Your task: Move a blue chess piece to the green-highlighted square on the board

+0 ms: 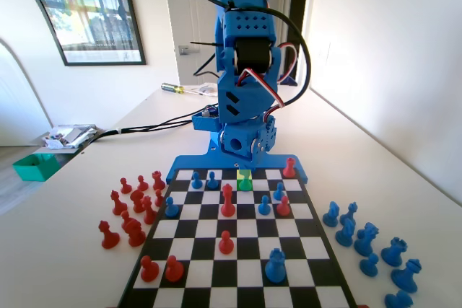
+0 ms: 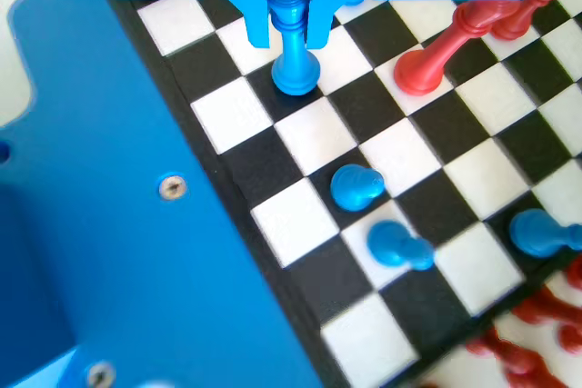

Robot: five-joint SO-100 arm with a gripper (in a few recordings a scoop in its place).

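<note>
Between the two jaws of the end effector, in the wrist view, stood the blue chess piece, its thin stem flanked closely on both sides and its base resting on a black square of the board. The jaws looked narrow around the stem, though whether they actually pressed on it could not be told. From the fixed view, the green square lay in the far rows under the arm, partly covered by something blue, so the piece seemed at or next to its goal.

The likeliest trouble was a tip: if one jaw dragged the knob while opening or lifting, the slender piece would topple. Two blue pawns stood nearby, and a red piece leaned close at the right; a sideways swing could knock them.
</note>
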